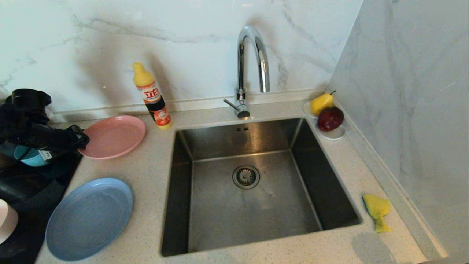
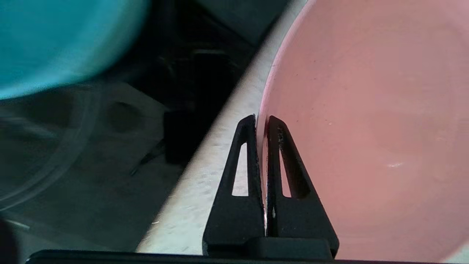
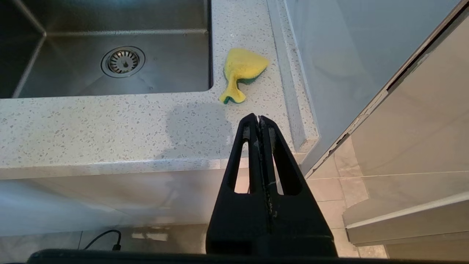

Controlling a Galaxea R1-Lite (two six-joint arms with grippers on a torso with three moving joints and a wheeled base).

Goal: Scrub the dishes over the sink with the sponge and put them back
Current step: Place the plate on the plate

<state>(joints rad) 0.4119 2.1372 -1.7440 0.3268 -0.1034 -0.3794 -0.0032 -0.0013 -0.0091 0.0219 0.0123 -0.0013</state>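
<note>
Salmon-pink matte plate (image 2: 366, 128) lies on the speckled pale stone counter (image 1: 154, 190), left of the square brushed-steel sink (image 1: 249, 205). Left gripper (image 2: 261, 121) pinches its near rim, one finger above and one below; judged an edge hold for briefly shifting the plate. Right gripper (image 3: 259, 119) hangs off the counter's front edge, fingers pressed together, empty. Floppy yellow sponge with green scouring side (image 1: 377, 211) rests untouched on the counter right of the sink, presumably for the right arm. Grey-blue plate (image 1: 89, 218) lies nearer the front; teal bowl (image 2: 55, 40) sits beyond the counter's left edge, over a dark surface. White marble-veined walls enclose the corner.
</note>
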